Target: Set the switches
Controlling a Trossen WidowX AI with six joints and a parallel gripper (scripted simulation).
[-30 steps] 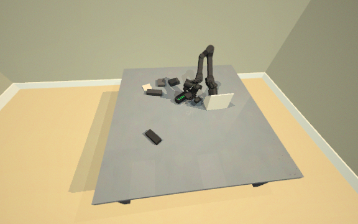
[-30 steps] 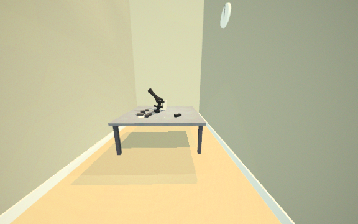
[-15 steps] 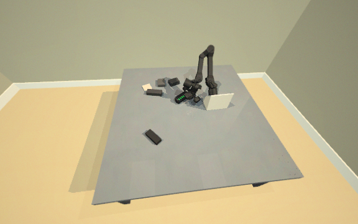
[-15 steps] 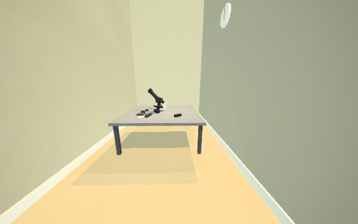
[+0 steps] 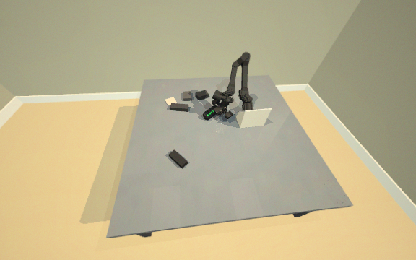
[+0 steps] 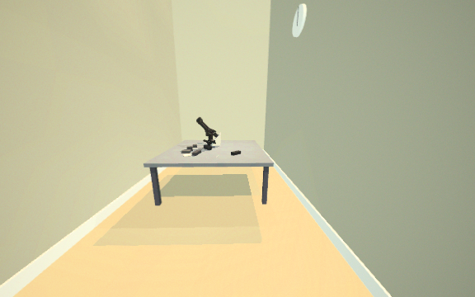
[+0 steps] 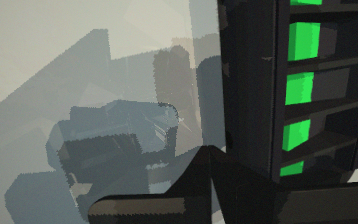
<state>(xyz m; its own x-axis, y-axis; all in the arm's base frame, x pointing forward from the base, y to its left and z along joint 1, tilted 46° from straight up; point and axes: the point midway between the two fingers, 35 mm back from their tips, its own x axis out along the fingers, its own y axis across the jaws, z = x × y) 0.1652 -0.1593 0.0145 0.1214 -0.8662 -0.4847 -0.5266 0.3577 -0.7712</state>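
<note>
The dark grey controller unit (image 5: 206,116) (image 7: 250,75) sits on the bench top with its switch side showing. Several rocker switches show green ends along the left side of their slots in the wrist view. The far end of the switch row is cut off by the frame, and the label on the underside is hidden. My gripper (image 5: 217,110) (image 7: 207,151) is shut and empty. Its fingertips are low at the near end of the unit, by its left side wall in the wrist view. I cannot tell whether they touch it.
A white upright panel (image 5: 255,118) stands right of the gripper. A small dark part of the gripper is close beside it. Dark modules (image 5: 179,107) (image 5: 201,94) and a cream card (image 5: 170,100) lie to the left and back. Another dark module (image 5: 178,159) (image 6: 236,153) lies farther forward.
</note>
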